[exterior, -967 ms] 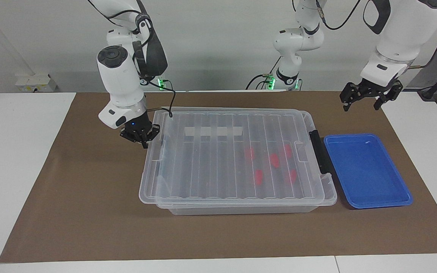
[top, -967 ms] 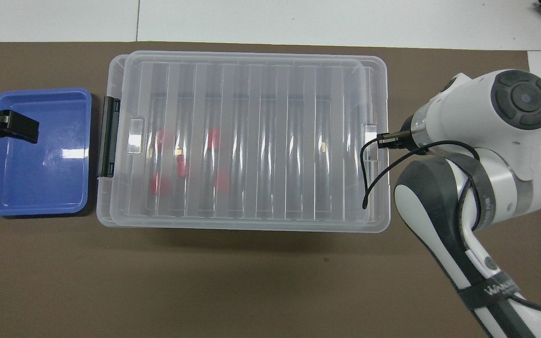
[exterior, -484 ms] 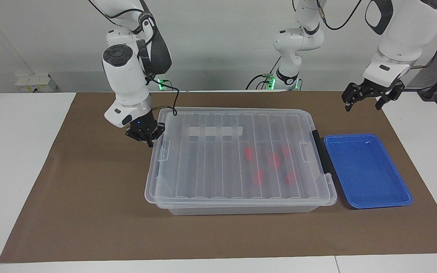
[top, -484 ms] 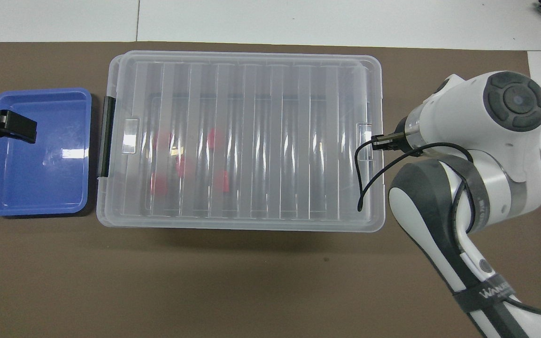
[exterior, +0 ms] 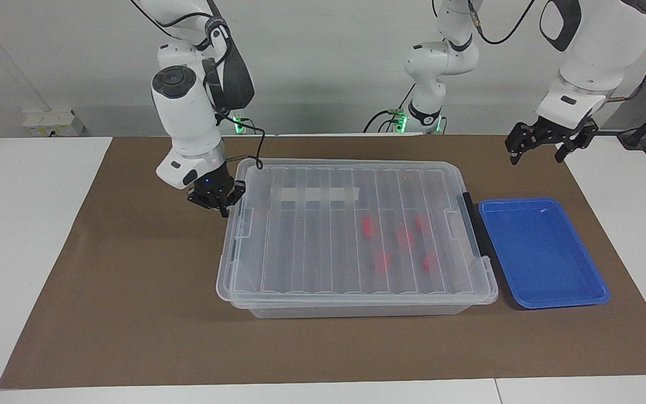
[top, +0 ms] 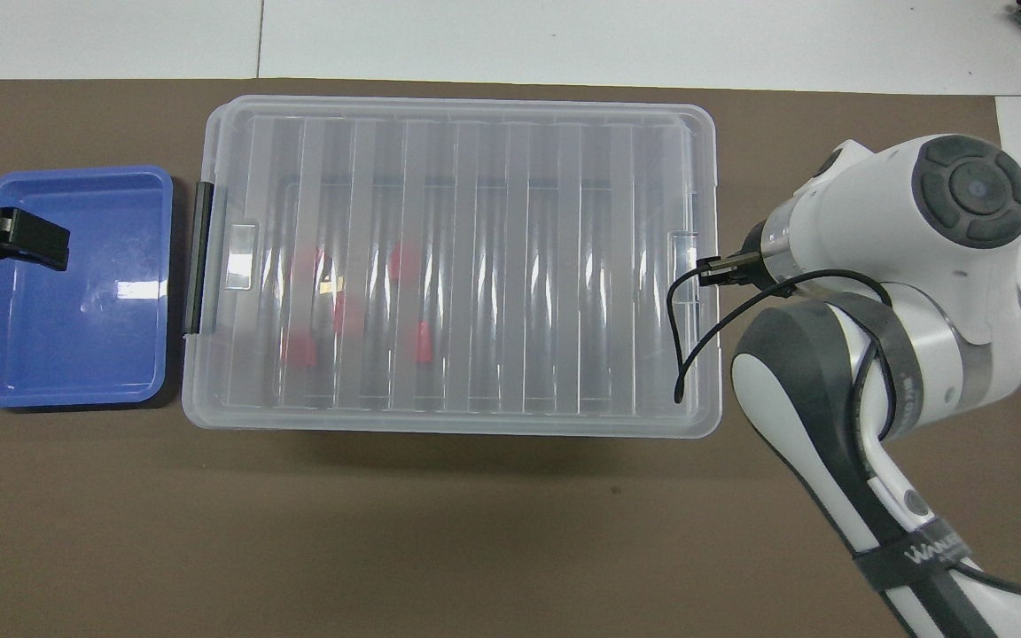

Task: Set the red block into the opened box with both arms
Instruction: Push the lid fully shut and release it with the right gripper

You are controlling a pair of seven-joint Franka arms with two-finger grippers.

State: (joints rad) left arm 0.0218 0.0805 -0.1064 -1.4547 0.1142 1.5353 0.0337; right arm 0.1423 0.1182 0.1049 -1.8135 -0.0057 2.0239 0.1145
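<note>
Facing view: closed right gripper [exterior: 215,200] has nudged the lid [exterior: 356,224] square over the box [exterior: 356,307], red blocks [exterior: 369,226] inside; left gripper [exterior: 550,145], fingers apart, waits.

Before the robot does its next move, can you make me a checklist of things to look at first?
1. Lid sitting flat on the box: ok.
2. Red blocks inside the box, five showing through the lid: ok.
3. Blue tray beside the box, nothing in it: ok.
4. Right gripper shut, down at the lid's edge at the right arm's end; touching it: cannot tell.
5. Left gripper open, holding nothing, up over the blue tray: ok.
6. Dark latch clipped down: cannot tell.
</note>
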